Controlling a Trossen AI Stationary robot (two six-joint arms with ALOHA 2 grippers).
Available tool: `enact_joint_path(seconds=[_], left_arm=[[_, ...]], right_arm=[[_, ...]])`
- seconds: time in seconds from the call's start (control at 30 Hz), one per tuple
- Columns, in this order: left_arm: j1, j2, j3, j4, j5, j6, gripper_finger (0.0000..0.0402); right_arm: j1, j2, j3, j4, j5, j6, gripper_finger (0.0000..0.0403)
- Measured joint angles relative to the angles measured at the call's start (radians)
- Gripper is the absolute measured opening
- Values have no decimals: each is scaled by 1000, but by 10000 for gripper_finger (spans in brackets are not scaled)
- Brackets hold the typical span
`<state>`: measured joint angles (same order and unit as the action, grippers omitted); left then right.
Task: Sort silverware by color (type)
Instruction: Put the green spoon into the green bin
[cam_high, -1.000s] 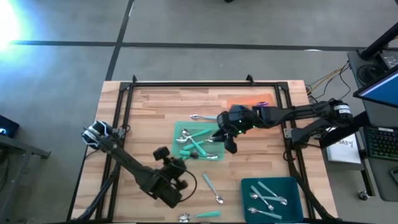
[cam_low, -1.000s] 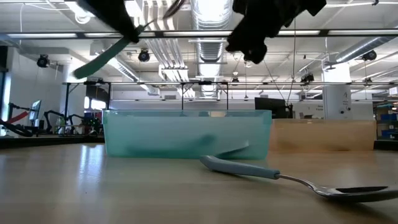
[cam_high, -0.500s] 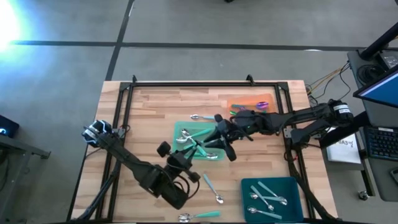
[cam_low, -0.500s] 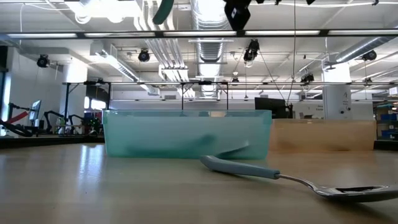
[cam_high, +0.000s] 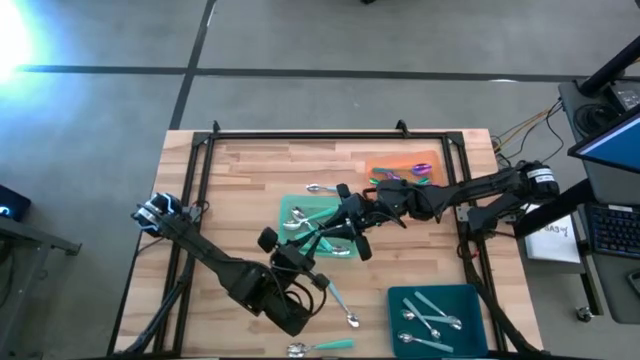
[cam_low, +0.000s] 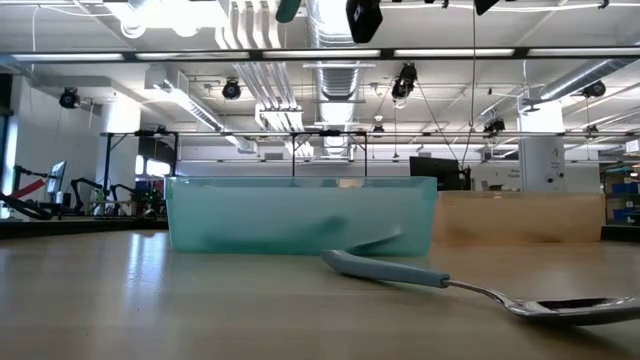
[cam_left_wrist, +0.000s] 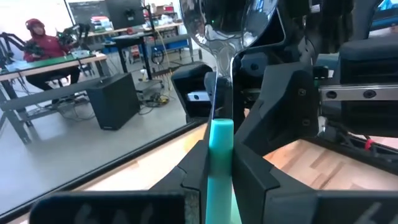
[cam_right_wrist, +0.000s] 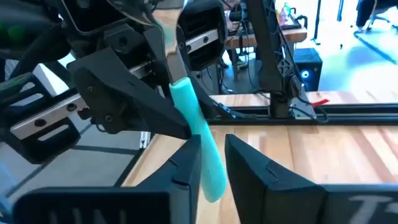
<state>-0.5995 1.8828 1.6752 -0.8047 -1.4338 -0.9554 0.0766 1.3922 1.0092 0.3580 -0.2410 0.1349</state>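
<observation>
Right gripper (cam_right_wrist: 211, 158) now closing round left-held spoon (cam_left_wrist: 221, 106) — handover.

Low view: both arms cut off by top edge, only dark fragments visible. Spoon (cam_low: 480, 290) on table, bowl tip cut by right edge. Contents of teal tray (cam_low: 300, 215) blurred behind translucent wall.

High view: meeting point of left gripper (cam_high: 318, 236) and right gripper (cam_high: 345, 222) too small to resolve, finger gaps unreadable. Green tray (cam_high: 295, 212) partly hidden under both. Orange tray (cam_high: 385, 160) partly covered by right arm; pieces on it too small to identify.

Left wrist view: spoon bowl (cam_left_wrist: 227, 25) cut by top edge.
</observation>
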Motion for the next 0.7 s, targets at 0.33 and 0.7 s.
enact_joint_path(seconds=[0.33,0.7], left_arm=[[5,0,0,3,-25,4,33],[10,0,0,10,-19,4,33]], right_arm=[[0,-5,0,26,8,-23,144],[0,-8,0,60,5,-24,143]])
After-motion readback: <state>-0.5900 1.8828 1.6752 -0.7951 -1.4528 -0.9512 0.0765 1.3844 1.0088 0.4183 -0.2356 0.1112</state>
